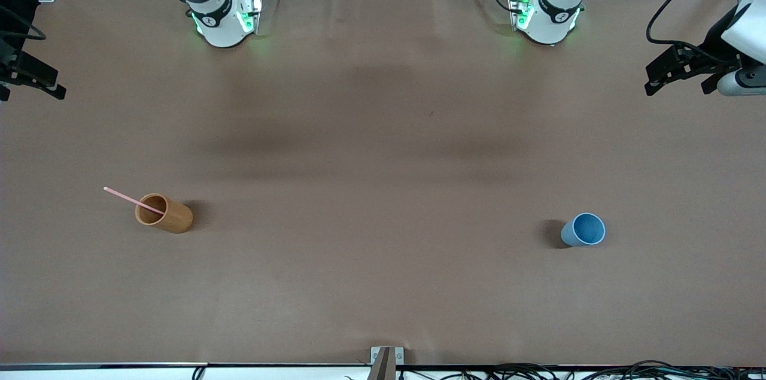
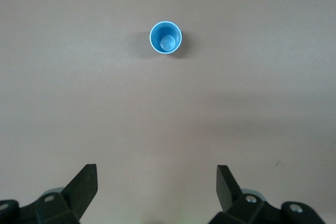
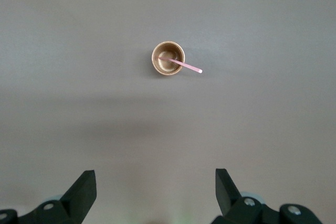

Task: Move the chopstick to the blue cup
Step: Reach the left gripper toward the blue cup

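Observation:
The chopstick (image 1: 128,200), a thin pale pink stick, leans in the orange-brown wooden cup (image 1: 170,216) toward the right arm's end of the table, its top sticking out past the rim. The blue cup (image 1: 583,230) stands upright and empty toward the left arm's end. My left gripper (image 1: 679,84) is open and empty, high over the table's edge at its own end; its wrist view looks down on the blue cup (image 2: 165,37). My right gripper (image 1: 30,84) is open and empty, high over its end; its wrist view shows the wooden cup (image 3: 168,59) and chopstick (image 3: 186,65).
The brown table (image 1: 383,158) carries only the two cups. The arm bases (image 1: 224,15) stand along the edge farthest from the front camera. A small metal bracket (image 1: 386,359) sits at the nearest edge, with cables below it.

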Tool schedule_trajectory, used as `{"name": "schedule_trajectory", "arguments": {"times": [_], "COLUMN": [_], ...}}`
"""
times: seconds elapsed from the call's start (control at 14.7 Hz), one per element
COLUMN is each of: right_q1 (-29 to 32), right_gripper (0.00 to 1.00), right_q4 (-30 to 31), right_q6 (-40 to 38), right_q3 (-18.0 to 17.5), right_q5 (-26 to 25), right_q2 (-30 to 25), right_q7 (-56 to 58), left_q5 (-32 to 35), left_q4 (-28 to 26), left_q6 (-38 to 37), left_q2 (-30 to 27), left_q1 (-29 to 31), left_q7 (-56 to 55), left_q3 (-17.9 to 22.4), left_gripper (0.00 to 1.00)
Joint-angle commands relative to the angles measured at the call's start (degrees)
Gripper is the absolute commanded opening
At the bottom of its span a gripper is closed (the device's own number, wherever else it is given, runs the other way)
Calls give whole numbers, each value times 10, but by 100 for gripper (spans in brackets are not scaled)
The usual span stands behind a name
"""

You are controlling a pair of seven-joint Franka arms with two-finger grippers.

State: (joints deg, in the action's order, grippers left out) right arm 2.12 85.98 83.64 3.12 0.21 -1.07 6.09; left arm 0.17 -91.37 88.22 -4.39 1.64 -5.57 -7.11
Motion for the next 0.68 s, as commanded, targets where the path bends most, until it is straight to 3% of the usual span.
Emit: {"name": "schedule_trajectory", "arguments": {"times": [0.0,0.61], "right_q1": [7,10], "right_gripper": [100,100], "right_q4": [7,5], "right_q6": [2,6], "right_q3": [-4,-2], "right_q5": [4,5], "right_q2": [-8,-6], "right_q7": [5,5], "left_q5": [11,11], "left_q4": [11,26], "left_q6": [-1,27], "left_q2": [4,50], "left_q1": [3,16], "left_q7": [6,6], "left_q3": [-2,4], "left_gripper": [100,100]}}
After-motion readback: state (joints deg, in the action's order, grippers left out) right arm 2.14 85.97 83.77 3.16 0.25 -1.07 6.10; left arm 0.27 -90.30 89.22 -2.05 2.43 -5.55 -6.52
